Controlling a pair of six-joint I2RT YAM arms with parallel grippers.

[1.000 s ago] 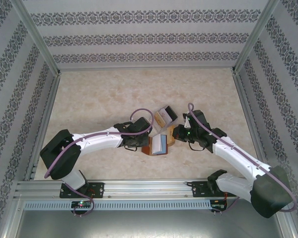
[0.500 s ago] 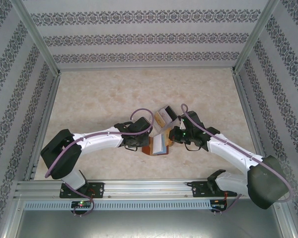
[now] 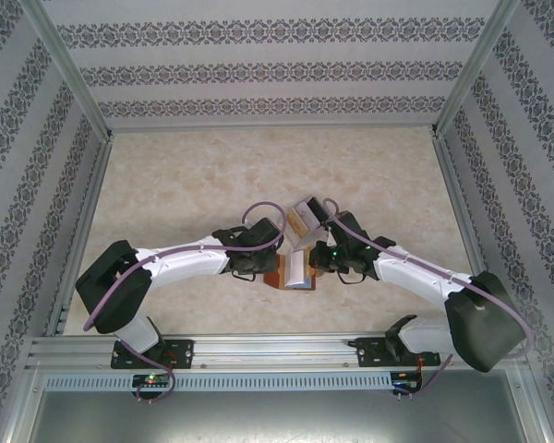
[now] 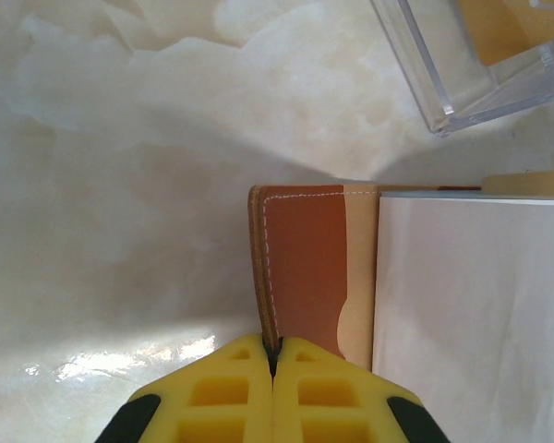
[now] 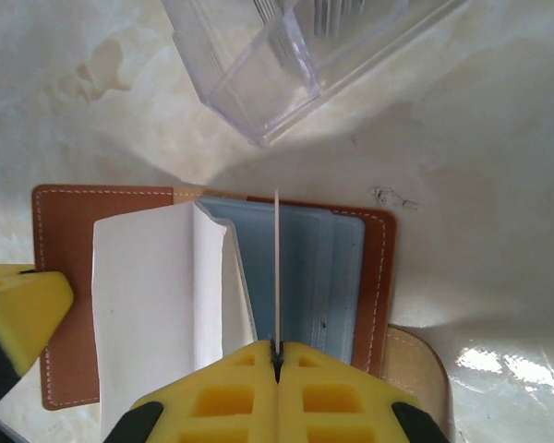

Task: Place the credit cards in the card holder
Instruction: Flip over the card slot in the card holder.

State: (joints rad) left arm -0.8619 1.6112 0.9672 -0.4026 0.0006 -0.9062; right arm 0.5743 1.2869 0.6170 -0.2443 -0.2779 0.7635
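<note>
Card holder (image 4: pixel 305 268), brown leather, has its left edge pinched between the closed fingers of the left gripper (image 4: pixel 272 349). It lies open near the middle of the table (image 3: pixel 166 185). The right gripper (image 5: pixel 277 353) is clamped on a thin card (image 5: pixel 276 268) that stands on edge over the right half, where light blue sleeves (image 5: pixel 309 277) sit. White sleeve pages lean over the left half, and a clear case (image 5: pixel 258 74) stands just beyond

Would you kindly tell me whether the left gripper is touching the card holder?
Touching: the left wrist view shows the fingers of the left gripper pinching the stitched leather edge of the card holder.
</note>
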